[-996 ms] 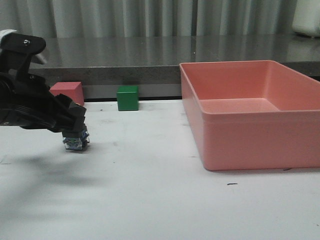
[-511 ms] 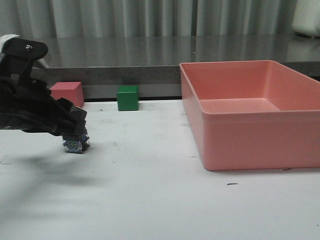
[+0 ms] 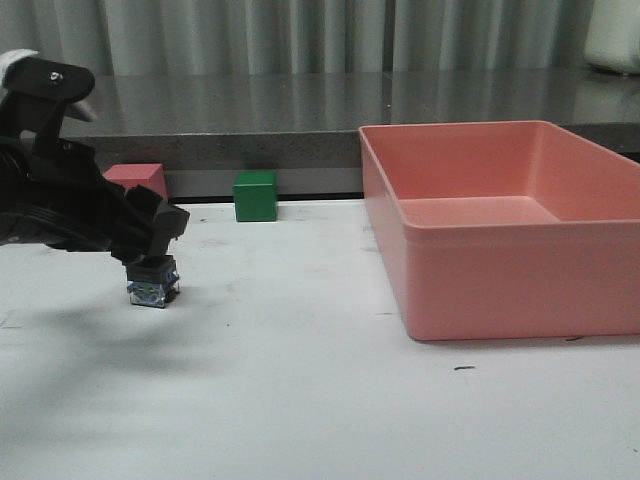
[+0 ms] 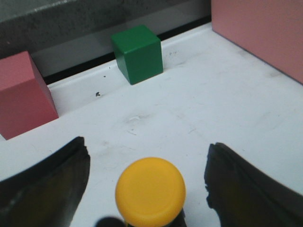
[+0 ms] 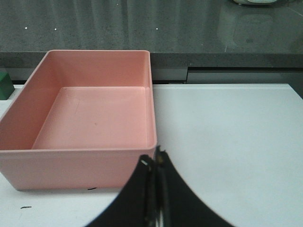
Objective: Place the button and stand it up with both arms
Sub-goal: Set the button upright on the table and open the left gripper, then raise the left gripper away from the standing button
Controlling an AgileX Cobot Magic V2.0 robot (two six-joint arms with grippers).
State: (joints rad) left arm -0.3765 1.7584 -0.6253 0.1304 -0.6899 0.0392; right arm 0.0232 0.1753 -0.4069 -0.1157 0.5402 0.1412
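Button (image 3: 153, 287) upright on the white desk (image 3: 300, 390), yellow cap up, under the left gripper (image 3: 152, 240).

Stands on its dark base toward the desk's left side, cap between the left gripper's fingers (image 4: 45, 189), spread wide and clear of it on both sides. Pink cube (image 3: 136, 183) and green cube (image 3: 255, 195) behind, at the desk's back edge; pink bin (image 3: 500, 225) well apart to the right. Right gripper (image 5: 155, 189) near the bin's wall, fingers pressed together, nothing held.
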